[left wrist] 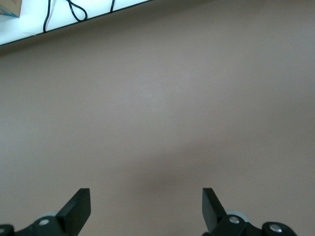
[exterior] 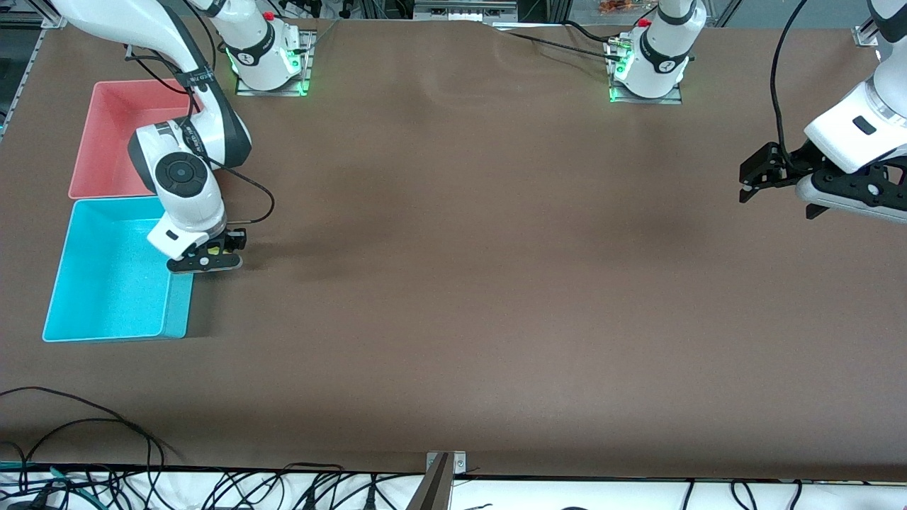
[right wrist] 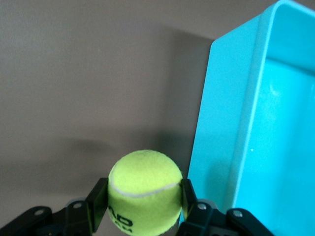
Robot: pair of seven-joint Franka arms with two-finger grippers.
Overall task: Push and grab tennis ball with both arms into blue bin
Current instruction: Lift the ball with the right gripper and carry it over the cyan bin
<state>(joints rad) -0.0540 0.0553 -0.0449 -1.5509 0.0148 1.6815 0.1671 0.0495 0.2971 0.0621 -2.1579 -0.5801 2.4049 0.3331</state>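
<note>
Blue bin [exterior: 106,283] sits at the right arm's end of the brown desk [exterior: 482,283]; right claw [exterior: 212,256] over its rim edge, clamped on tennis ball [right wrist: 145,191]. Pink bin [exterior: 117,142] just farther back. Left claw [exterior: 762,173] waits, fingers apart, over bare desk.

White right arm w/ dark grey joints bends down from its base; its black two-finger right gripper [right wrist: 145,209] is clamped on a ball, raised off the table. White left arm waits at its own table end, black left gripper [left wrist: 146,209] w/ fingers spread wide, nothing between.
</note>
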